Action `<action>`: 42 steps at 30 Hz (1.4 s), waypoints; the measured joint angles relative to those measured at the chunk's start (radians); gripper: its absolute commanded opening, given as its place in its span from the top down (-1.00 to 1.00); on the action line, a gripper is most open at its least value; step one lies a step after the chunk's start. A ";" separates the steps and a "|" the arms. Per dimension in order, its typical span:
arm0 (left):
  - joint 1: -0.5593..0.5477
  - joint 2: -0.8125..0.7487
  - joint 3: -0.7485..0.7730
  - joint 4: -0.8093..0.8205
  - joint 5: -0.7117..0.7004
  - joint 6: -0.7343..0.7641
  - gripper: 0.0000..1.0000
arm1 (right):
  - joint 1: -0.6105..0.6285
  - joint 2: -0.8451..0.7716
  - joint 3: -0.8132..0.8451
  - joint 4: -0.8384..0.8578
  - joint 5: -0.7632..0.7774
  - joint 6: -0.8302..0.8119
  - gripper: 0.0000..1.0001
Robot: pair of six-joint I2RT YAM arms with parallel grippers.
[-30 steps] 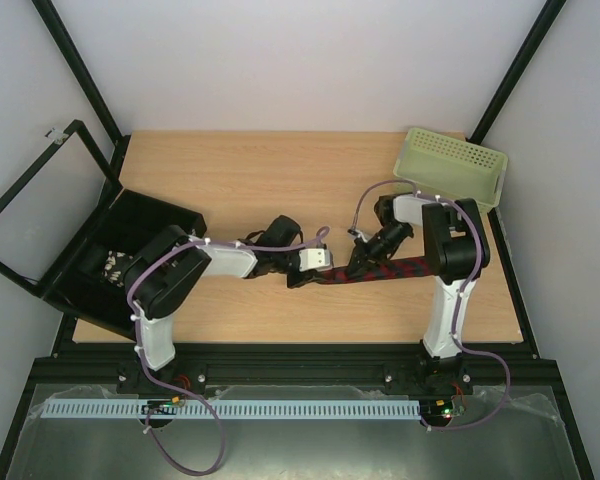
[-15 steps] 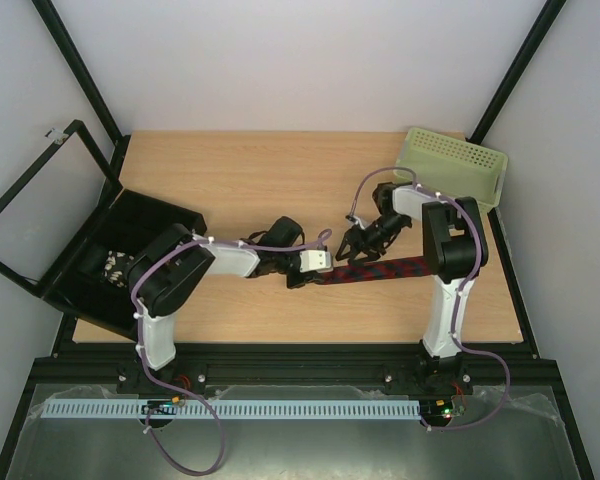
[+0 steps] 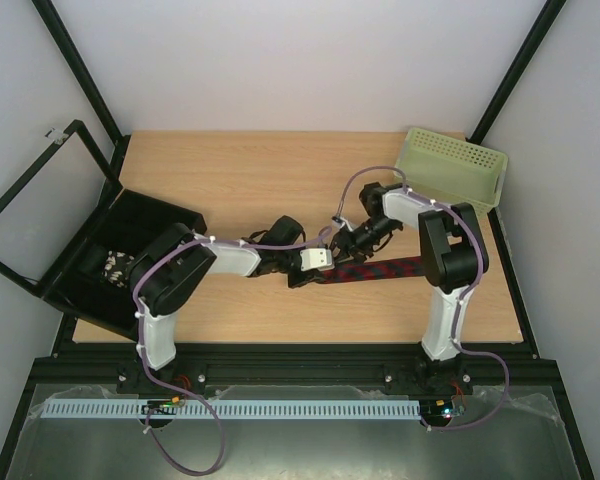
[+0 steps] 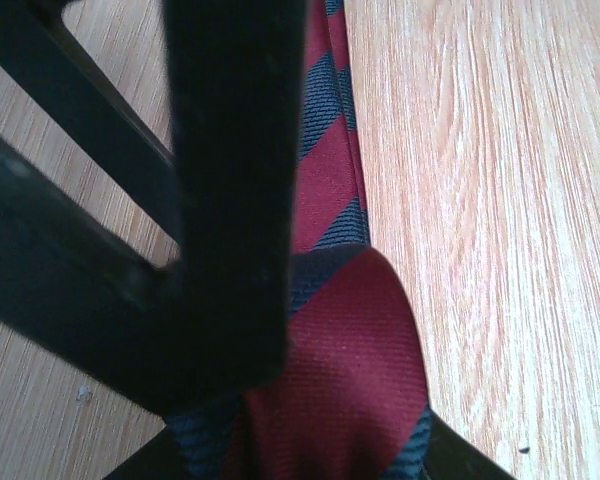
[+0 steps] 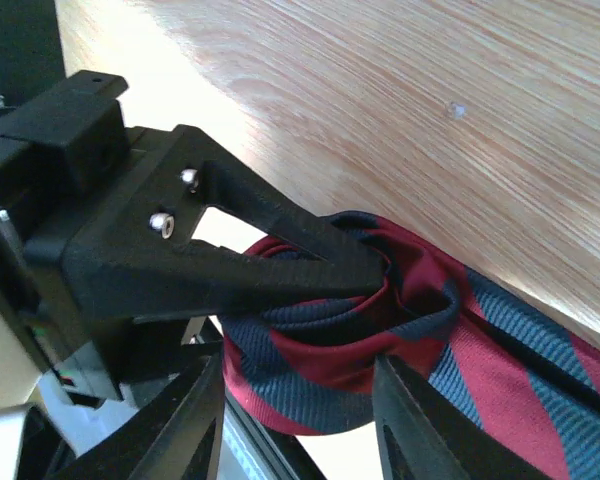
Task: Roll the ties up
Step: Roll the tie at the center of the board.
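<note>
Right wrist: left claw clamped on the tie's part-rolled end, mid-table, its flat length running toward 3 o'clock; right claw apart, straddling that roll; rolling step, likely needing a fresh grip and another turn.

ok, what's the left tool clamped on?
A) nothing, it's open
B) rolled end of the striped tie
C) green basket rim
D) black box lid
B: the right wrist view shows the left tool pinching the rolled end of the striped tie, with one finger tucked into the coil.
</note>
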 measured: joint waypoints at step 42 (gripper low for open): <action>-0.001 -0.080 -0.124 0.217 0.026 -0.399 -0.50 | 0.012 -0.057 -0.212 0.263 0.172 -0.016 0.97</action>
